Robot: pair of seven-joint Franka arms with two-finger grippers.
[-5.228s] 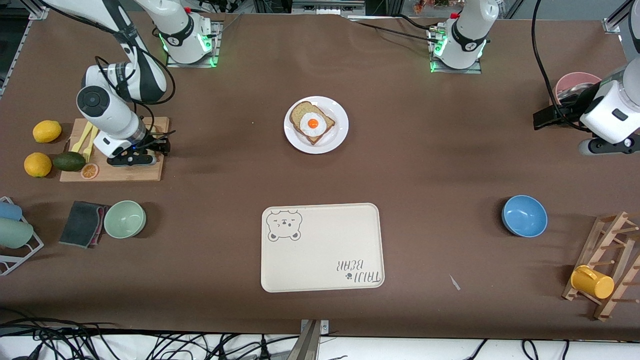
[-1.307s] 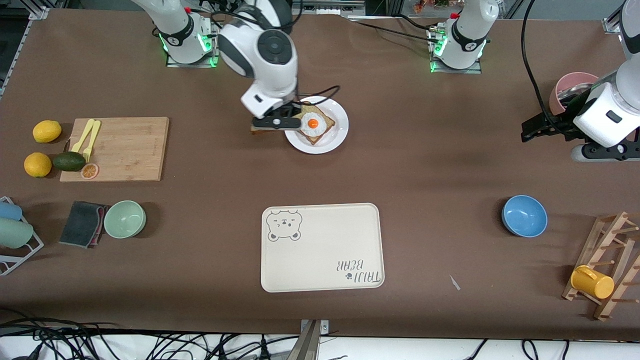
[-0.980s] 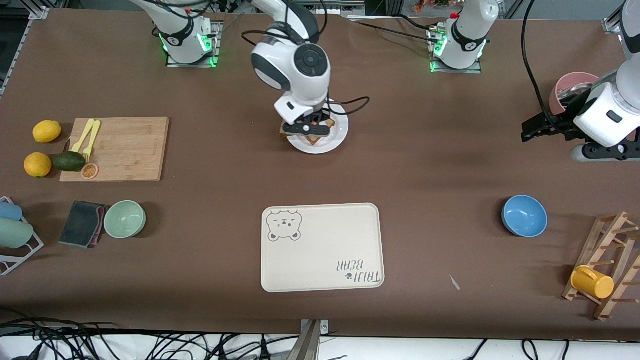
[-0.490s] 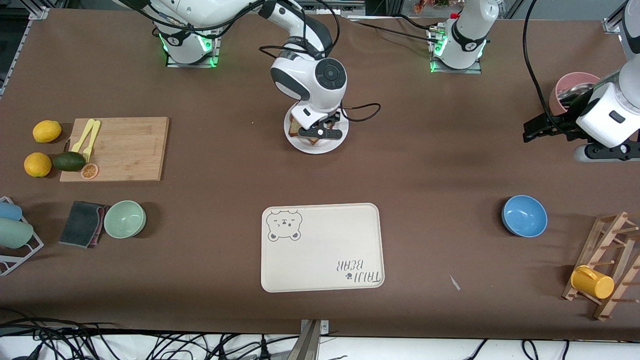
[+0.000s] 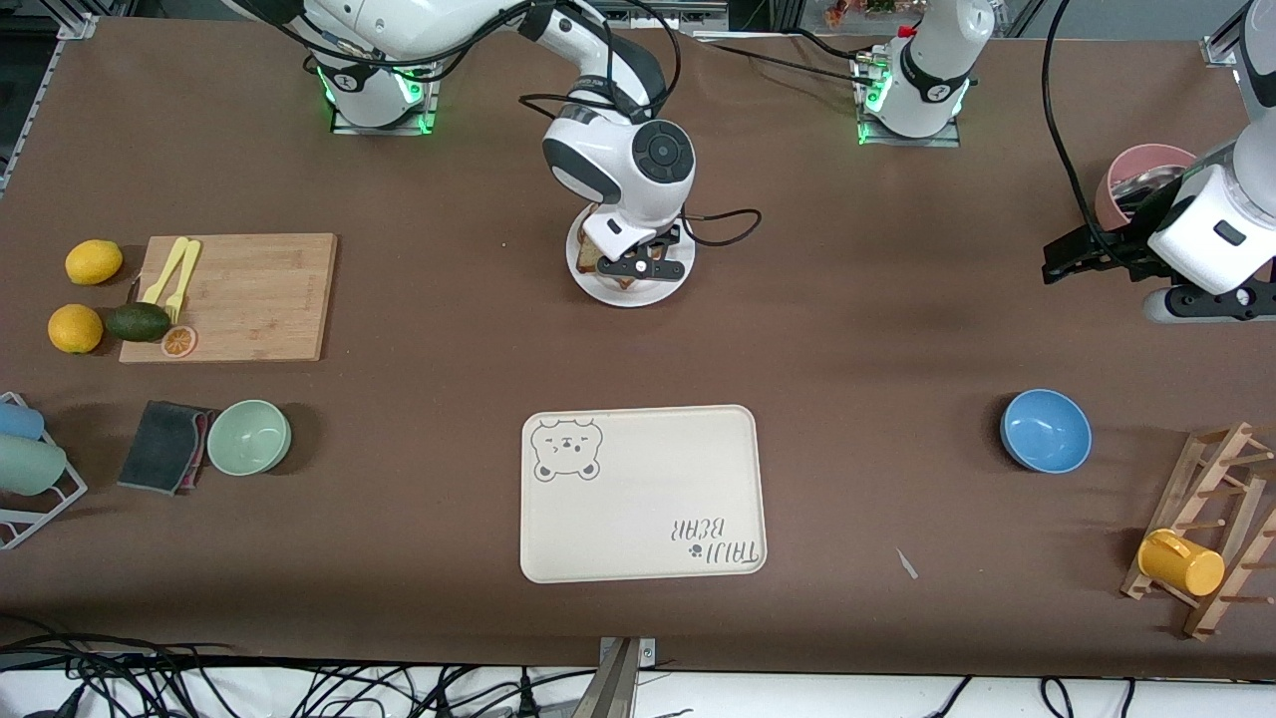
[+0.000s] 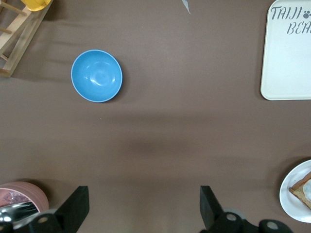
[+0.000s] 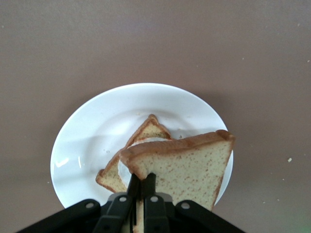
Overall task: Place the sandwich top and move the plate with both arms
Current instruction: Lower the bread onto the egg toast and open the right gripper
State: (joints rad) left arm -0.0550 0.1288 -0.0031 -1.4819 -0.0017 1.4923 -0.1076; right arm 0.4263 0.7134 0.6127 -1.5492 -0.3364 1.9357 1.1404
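My right gripper (image 5: 643,267) is shut on one edge of the sandwich top (image 7: 187,167), a tan speckled slice with a brown crust. It holds the slice tilted, just over the round white plate (image 5: 628,297). In the right wrist view the jaws (image 7: 141,179) pinch the crust, and the slice bearing the egg (image 7: 148,132) lies on the plate (image 7: 92,141) partly under it. In the front view the wrist hides most of both slices. My left gripper (image 5: 1062,261) is open and empty (image 6: 143,206) and waits over the table at the left arm's end.
The cream bear-print tray (image 5: 643,494) lies nearer the front camera than the plate. A blue bowl (image 5: 1046,430), a pink cup (image 5: 1146,170) and a wooden rack with a yellow mug (image 5: 1181,563) are at the left arm's end. A cutting board (image 5: 249,299) and a green bowl (image 5: 249,437) are at the right arm's end.
My right arm carried the bread slice from the cutting board to over the plate and is still moving slowly there. The left arm has barely moved.
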